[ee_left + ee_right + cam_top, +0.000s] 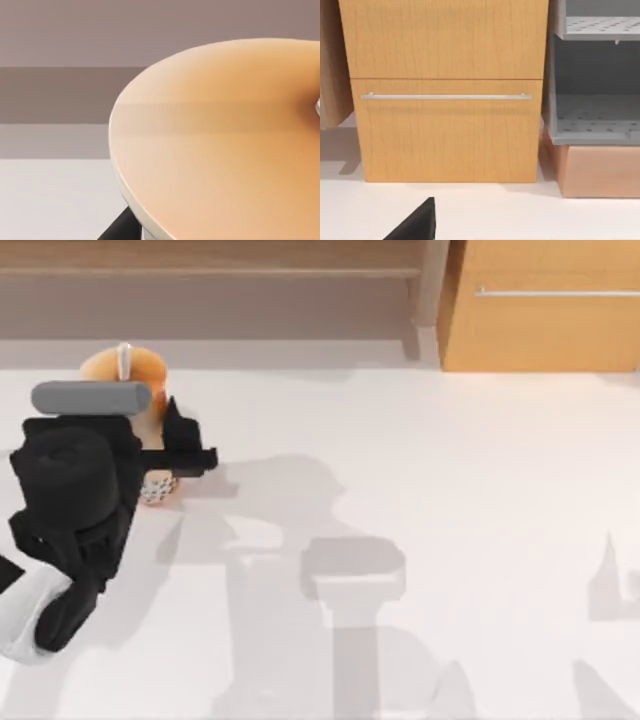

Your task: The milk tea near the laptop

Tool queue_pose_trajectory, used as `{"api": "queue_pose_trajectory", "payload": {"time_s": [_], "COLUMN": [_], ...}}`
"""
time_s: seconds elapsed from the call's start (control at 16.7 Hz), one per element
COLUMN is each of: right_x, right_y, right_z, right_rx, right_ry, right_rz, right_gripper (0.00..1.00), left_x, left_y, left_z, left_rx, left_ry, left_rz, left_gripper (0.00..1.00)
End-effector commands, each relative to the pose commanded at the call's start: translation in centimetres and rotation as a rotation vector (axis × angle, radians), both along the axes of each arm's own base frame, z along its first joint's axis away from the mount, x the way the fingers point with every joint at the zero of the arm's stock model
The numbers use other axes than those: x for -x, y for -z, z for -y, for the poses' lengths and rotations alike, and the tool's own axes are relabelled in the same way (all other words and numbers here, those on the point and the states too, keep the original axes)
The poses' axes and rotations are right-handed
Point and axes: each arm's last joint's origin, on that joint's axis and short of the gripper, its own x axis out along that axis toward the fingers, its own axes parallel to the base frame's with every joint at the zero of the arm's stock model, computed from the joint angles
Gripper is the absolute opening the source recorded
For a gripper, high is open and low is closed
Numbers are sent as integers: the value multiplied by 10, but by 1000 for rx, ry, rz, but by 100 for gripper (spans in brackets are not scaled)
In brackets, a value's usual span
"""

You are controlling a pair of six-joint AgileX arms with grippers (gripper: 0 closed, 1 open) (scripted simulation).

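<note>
- Top view: my left gripper [165,462] sits at the milk tea [135,380], far left of the table; the cup stands upright, leaning slightly. I cannot tell its finger spread.
- Left wrist view: the cup's orange lid [225,145] lies directly ahead, very close.
- Right wrist view: a wooden drawer cabinet [447,90] faces my parked right arm.

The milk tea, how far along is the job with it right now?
The left arm has reached the milk tea at the table's far left, and the left gripper sits low against the cup; the left wrist view has the orange lid up close. Whether the grip is closed cannot be told. No laptop is seen, so moving and placing look left. A right fingertip shows facing the wooden drawer cabinet.
</note>
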Motion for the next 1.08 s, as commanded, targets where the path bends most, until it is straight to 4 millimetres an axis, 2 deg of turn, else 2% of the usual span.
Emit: {"api": "queue_pose_trajectory", "payload": {"time_s": [0.24, 0.54, 0.84, 1.08], "right_x": [0, 0, 0, 0], "right_y": [0, 0, 0, 0], "right_z": [0, 0, 0, 0], "right_rx": [0, 0, 0, 0], "right_ry": [0, 0, 0, 0], "right_rz": [0, 0, 0, 0], "right_gripper": [100, 100, 100, 100], "left_x": [1, -10, -10, 0], "left_y": [1, -35, -68, -81], "left_z": [0, -7, -36, -66], "left_rx": [-4, 51, 72, 51], "left_ry": [0, -22, -75, -99], "left_rz": [-5, 149, 267, 296], "left_gripper": [0, 0, 0, 0]}}
